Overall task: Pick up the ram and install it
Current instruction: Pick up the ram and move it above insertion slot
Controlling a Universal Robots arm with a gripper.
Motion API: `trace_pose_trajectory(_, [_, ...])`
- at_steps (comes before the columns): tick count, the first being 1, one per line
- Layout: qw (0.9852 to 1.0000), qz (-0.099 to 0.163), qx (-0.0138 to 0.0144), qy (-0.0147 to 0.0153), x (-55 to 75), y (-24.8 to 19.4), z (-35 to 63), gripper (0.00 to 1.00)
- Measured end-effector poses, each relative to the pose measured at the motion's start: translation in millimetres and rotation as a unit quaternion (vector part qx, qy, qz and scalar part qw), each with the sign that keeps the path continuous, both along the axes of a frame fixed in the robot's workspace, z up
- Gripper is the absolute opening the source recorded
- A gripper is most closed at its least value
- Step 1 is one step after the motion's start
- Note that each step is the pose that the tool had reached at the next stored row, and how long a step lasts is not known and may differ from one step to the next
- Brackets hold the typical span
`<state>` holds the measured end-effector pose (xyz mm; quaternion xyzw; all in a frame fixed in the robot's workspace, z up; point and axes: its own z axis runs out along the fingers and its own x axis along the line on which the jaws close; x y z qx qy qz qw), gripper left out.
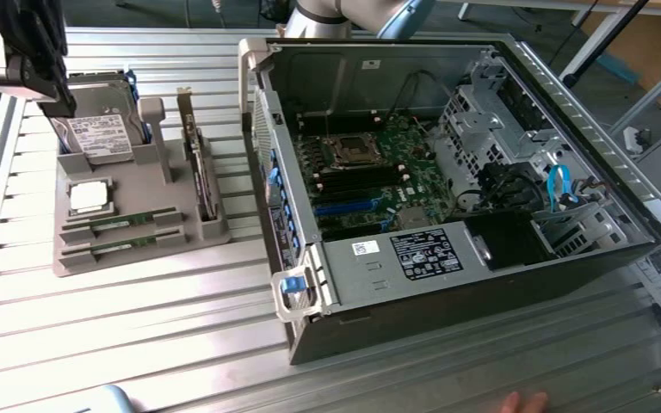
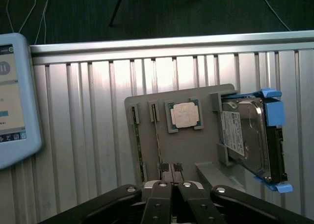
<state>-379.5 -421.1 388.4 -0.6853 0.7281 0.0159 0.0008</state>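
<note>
1. The end effector (image 1: pixel 52 96) hangs over the table (image 1: pixel 135 327) near its corner at the exterior view's upper left, above the hard drive (image 1: pixel 99 129) standing at one end of a grey tray (image 1: pixel 135 194).
2. Its fingers (image 2: pixel 162 192) are clenched together with nothing between them (the wrist view shows them pressed tip to tip).
3. The ram (image 1: pixel 121 222) lies in the same tray, at the end away from the hard drive, well apart from the end effector and untouched by it.
4. It sits in a narrow slot just beside the square silver processor chip (image 1: pixel 87 196); a second stick (image 1: pixel 118 246) lies parallel in the next slot, nearer the tray's outer edge.
5. Through the wrist camera the ram (image 2: pixel 157 136) and the second stick (image 2: pixel 139 145) appear as thin strips running along the tray (image 2: pixel 196 145).
6. The ram is long, narrow and green, with dark chips along it.
7. The open computer case (image 1: pixel 446 258) stands toward the exterior view's right, its motherboard (image 1: pixel 365 172) exposed.
</note>
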Motion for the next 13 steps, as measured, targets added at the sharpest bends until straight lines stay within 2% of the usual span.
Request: trace_pose_trajectory(13, [1.0000,0.000,0.0000,0.0000,0.0,0.0,-6.0,0.11])
